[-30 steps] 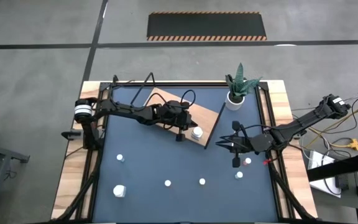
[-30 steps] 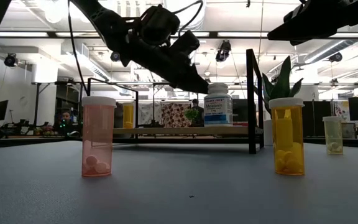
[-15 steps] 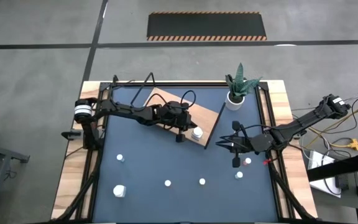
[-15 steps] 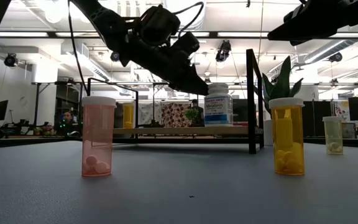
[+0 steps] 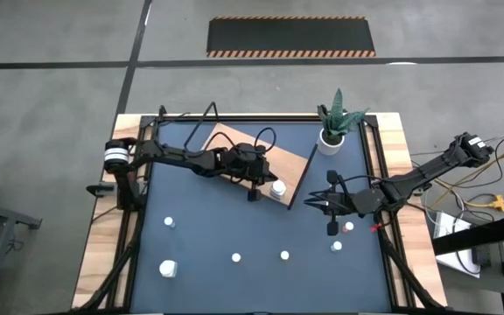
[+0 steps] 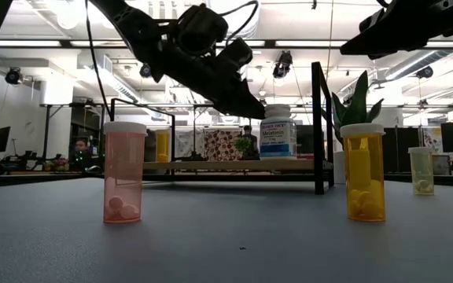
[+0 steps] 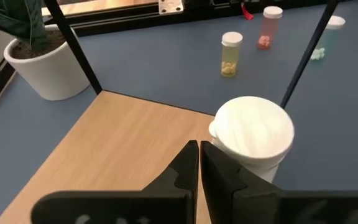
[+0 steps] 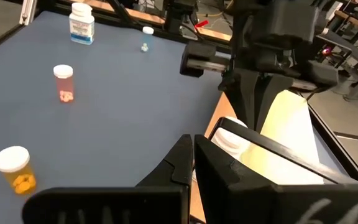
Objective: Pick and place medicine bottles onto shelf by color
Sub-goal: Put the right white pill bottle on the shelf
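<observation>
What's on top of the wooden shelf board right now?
One large white-capped medicine bottle stands on the light-brown wooden shelf board, near its corner. The left pincer, shut, covers part of the board.

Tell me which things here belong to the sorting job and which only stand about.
Job:
- large white-capped medicine bottle standing on the shelf
- light-brown wooden shelf board
- pink translucent bottle
- orange translucent bottle
- pale yellowish bottle

Standing about:
- green plant in white pot

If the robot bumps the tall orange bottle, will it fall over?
Probably yes. The orange bottle is tall and narrow, so a high bump could tip it. Only a few pills sit at its bottom, so it is likely light. Once down, being round, it might roll.
</observation>
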You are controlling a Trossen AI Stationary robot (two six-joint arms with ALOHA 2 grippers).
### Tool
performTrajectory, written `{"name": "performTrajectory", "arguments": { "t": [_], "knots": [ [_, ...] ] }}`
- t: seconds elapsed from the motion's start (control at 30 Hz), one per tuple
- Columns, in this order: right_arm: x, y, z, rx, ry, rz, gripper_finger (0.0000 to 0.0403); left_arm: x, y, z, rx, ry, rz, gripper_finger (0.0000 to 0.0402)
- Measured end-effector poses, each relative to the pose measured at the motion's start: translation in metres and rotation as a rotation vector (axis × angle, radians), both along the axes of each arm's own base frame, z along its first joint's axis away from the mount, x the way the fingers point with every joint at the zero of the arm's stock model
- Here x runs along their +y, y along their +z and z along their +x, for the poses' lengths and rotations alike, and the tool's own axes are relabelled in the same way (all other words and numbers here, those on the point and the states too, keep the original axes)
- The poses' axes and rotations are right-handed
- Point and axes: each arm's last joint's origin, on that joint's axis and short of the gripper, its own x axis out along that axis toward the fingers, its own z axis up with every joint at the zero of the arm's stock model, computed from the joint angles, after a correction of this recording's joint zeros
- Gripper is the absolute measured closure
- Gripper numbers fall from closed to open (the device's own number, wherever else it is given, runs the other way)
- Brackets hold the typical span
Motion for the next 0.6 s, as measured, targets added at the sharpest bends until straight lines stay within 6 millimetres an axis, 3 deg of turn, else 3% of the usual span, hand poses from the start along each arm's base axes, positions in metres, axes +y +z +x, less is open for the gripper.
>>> {"name": "performTrajectory", "arguments": {
  "t": [0.27, 0.6],
  "knots": [
    [0.0, 0.0, 0.0, -0.002, -0.005, 0.013, 0.0394, -0.01, 0.031, -0.011, -0.046, 0.002, -0.039, 0.0402],
    [0.0, 0.0, 0.0, -0.002, -0.004, 0.012, 0.0394, -0.071, 0.03, -0.01, -0.033, -0.126, -0.043, 0.0402]
  ]
}}
